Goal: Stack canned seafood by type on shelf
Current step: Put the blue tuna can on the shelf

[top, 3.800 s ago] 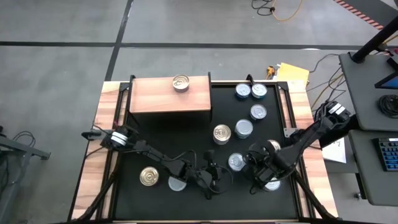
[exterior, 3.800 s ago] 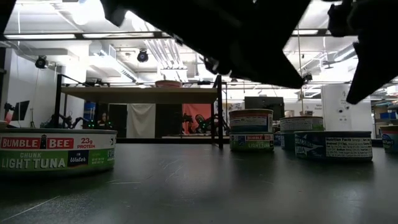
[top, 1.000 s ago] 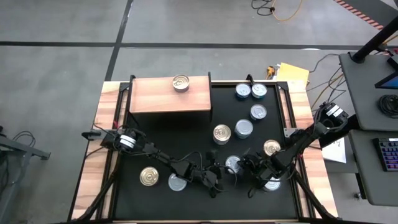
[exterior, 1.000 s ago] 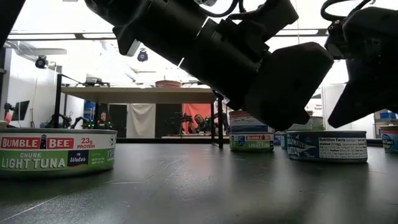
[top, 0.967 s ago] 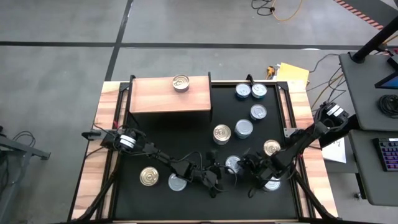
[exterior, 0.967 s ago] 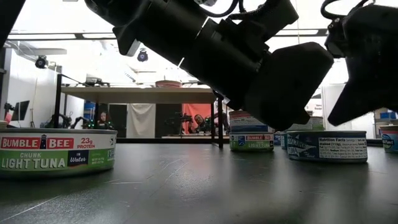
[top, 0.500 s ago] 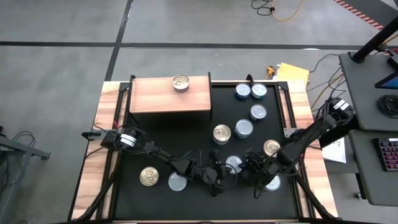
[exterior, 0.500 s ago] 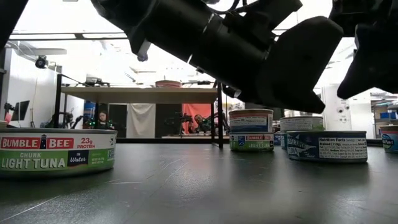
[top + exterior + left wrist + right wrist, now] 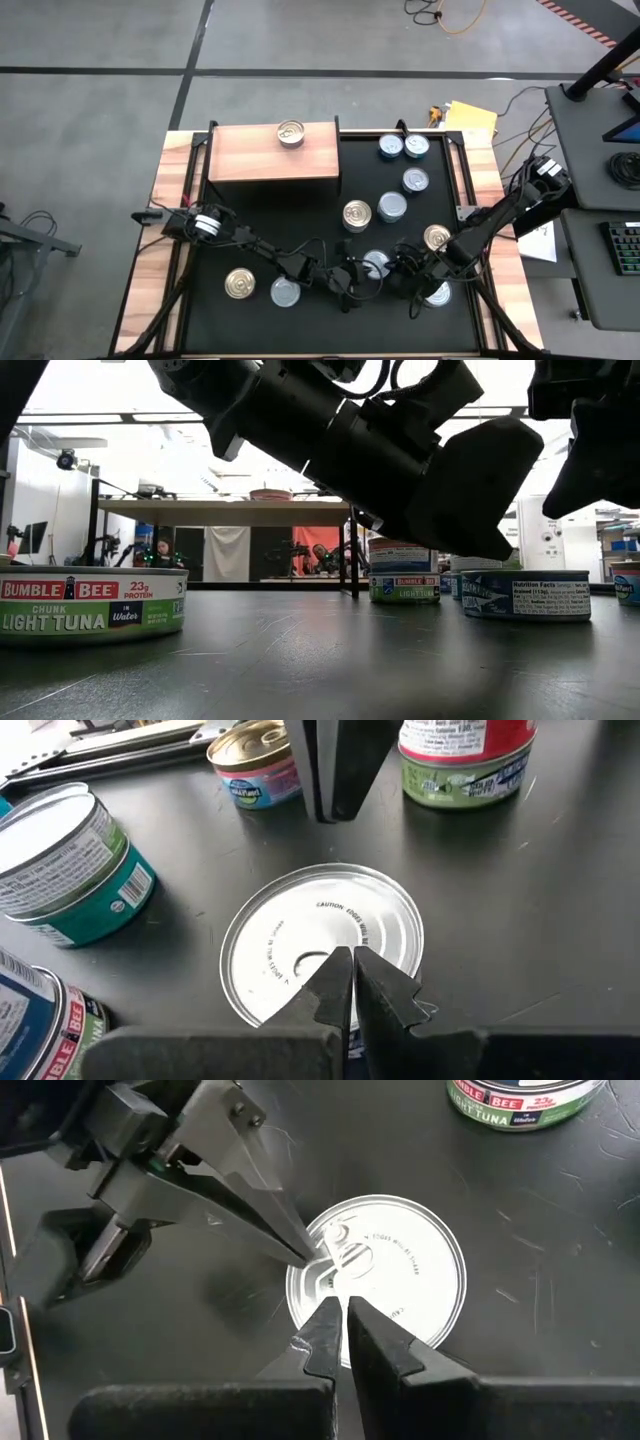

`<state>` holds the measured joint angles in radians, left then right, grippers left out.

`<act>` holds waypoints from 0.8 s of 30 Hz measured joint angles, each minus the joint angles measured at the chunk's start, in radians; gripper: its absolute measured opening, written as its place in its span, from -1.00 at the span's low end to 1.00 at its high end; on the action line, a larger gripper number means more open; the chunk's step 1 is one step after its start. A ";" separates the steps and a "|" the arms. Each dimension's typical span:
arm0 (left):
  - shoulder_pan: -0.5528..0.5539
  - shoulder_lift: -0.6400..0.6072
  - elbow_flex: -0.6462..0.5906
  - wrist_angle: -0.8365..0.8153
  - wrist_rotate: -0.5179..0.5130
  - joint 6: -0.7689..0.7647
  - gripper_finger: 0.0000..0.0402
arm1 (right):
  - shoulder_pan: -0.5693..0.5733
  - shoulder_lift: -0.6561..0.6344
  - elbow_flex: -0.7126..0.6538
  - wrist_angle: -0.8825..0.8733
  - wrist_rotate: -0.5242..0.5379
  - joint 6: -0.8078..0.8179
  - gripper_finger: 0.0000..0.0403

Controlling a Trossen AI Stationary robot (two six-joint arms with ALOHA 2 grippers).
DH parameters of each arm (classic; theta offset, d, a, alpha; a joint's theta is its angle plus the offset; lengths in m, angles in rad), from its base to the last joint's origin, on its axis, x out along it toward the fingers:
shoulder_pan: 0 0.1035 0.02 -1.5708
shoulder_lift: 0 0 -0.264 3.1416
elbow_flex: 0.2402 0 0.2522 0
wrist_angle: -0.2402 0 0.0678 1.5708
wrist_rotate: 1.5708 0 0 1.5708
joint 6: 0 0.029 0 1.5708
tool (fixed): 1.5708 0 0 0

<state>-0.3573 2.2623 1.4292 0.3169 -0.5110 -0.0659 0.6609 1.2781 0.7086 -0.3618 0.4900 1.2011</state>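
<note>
A silver-topped can (image 9: 376, 263) stands on the black mat between my two grippers. My left gripper (image 9: 352, 968) is shut, its tips on that can's top (image 9: 320, 950). My right gripper (image 9: 336, 1318) is shut too and hangs over the can's near rim, above it and clear of it. The wooden shelf (image 9: 250, 160) stands at the far left with one gold-topped can (image 9: 290, 132) on its flat top. Other cans stand on their bases on the mat. My left gripper's shut fingertips (image 9: 312, 1256) rest on the can's top at the pull tab (image 9: 348, 1260). They come slanting down from the table's left side. The can stands upright on the mat.
Gold-topped cans (image 9: 357, 214) (image 9: 437, 237) (image 9: 240, 283) and silver or blue-topped cans (image 9: 392, 207) (image 9: 415, 180) (image 9: 390, 147) (image 9: 417, 146) (image 9: 286, 292) (image 9: 437, 293) are scattered over the mat. A wooden frame (image 9: 160, 230) borders the mat. Bare mat (image 9: 250, 220) lies in front of the shelf.
My right gripper has risen from the silver-topped can and rolled a little, still shut. My left gripper has stayed at the can's top with a slight turn. The can has kept its place.
</note>
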 joint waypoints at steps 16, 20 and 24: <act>-0.012 -0.002 0.002 -0.108 -0.015 -0.101 -1.00 | 0.000 0.000 0.000 -0.002 0.000 -0.007 -0.94; -0.028 -0.007 0.003 -0.162 -0.040 -0.123 -1.00 | 0.000 0.000 0.000 -0.002 0.000 -0.007 -0.94; -0.043 -0.010 -0.001 -0.222 -0.046 -0.135 -1.00 | 0.000 0.000 0.000 -0.002 0.000 0.000 -0.94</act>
<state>-0.4005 2.2528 1.4283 0.0954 -0.5568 -0.2011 0.6609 1.2785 0.7086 -0.3636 0.4904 1.2009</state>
